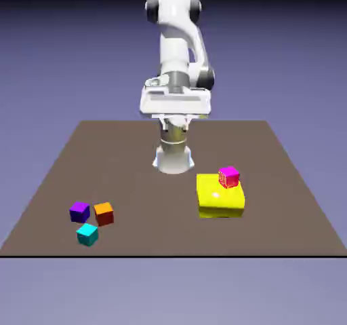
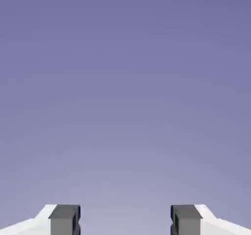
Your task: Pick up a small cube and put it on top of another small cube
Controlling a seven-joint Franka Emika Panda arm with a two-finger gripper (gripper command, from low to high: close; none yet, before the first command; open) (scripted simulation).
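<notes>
Item: white arm (image 1: pixel 177 52), folded back on its base near the middle of the bench (image 1: pixel 173 150). Gripper (image 2: pixel 125 220) raised well clear of the surface; jaws stood apart with only blank backdrop between the grey fingertips (image 2: pixel 64 219), so nothing was held.

Item: small cyan cube (image 1: pixel 87 234), on the bench near the front edge at the exterior view's left. Two neighbours sat just beside it: a purple cube (image 1: pixel 80 212) and an orange cube (image 1: pixel 104 213), both a little farther back. Whether any of the three touched could not be told at this size.

Item: small magenta-pink cube (image 1: pixel 228 176), resting on the rear right corner of a flat yellow block (image 1: pixel 219 196), well apart from the cyan cube, at the exterior view's right.

Status: task judged not yet begun; step in hand was the reach to the cyan cube.

Handling note: the jaws should probably descend straight from above, aligned to two free faces, with the fingers kept away from the purple and orange neighbours. The pink cube sat near the block's corner, so the later placement would want centring and a gentle release.
</notes>
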